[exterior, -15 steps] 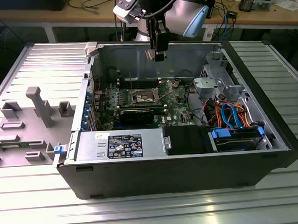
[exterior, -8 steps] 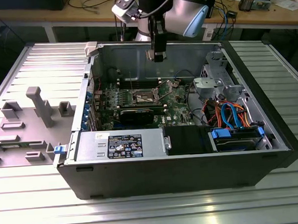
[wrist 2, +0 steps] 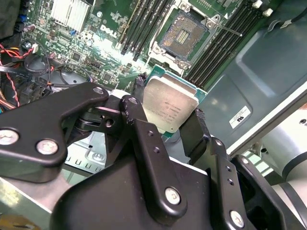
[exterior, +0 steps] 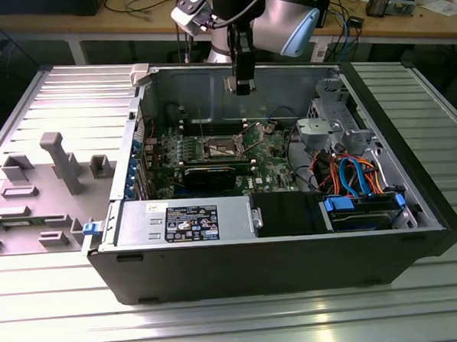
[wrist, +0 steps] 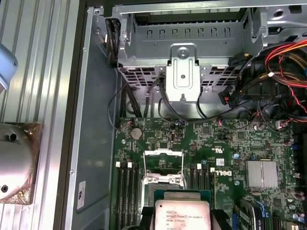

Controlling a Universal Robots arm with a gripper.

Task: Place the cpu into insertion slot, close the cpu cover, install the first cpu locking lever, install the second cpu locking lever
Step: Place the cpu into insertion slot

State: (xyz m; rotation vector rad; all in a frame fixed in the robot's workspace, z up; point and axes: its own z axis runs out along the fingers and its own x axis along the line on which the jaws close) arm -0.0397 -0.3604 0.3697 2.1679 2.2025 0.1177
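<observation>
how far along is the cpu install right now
Nothing is seated yet. In hand: the pincer is shut on the cpu, held clear above the board. The insertion slot is empty, its contacts bare, and the cpu cover looks swung open. Left: placing the cpu, closing the cover and both locking levers.

In the exterior view the computer case (exterior: 295,267) sits on the tabletop (exterior: 221,324), with a fixture tray (exterior: 31,204) at its 9 o'clock. Inside, the insertion slot (exterior: 219,148) lies on the circuit board (exterior: 278,164), the drive cage (exterior: 330,127) at its 3 o'clock and the power supply (exterior: 185,219) at 6. The cpu (wrist 2: 170,105) hangs between the fingers (wrist 2: 192,134) above the board.
</observation>
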